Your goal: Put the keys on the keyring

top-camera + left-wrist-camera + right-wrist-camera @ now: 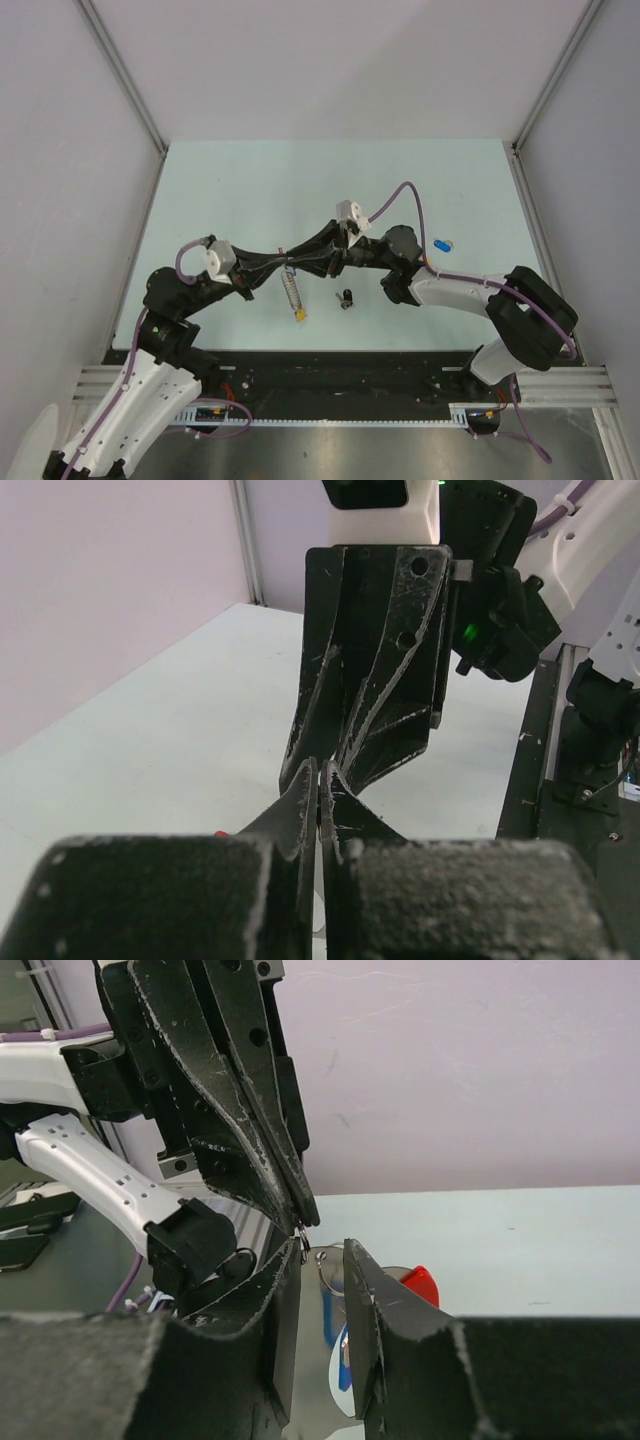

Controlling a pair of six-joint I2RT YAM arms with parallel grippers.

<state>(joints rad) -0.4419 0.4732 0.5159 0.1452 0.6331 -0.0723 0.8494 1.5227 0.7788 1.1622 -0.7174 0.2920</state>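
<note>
Jaws: left gripper [318,770] pinches keyring [418,1286], right gripper [322,1250] ajar.

Top external: fixed high over the near edge, tilted steeply down, far off; takes in the whole pale green flat surface [250,190]. Left wrist: very near, sights along its own scuffed black left fingers [296,815] straight at the scuffed black right fingers [370,660]. Right wrist: equally near, faces back the opposite way. All three share the fingertip meeting spot mid-surface.
</note>
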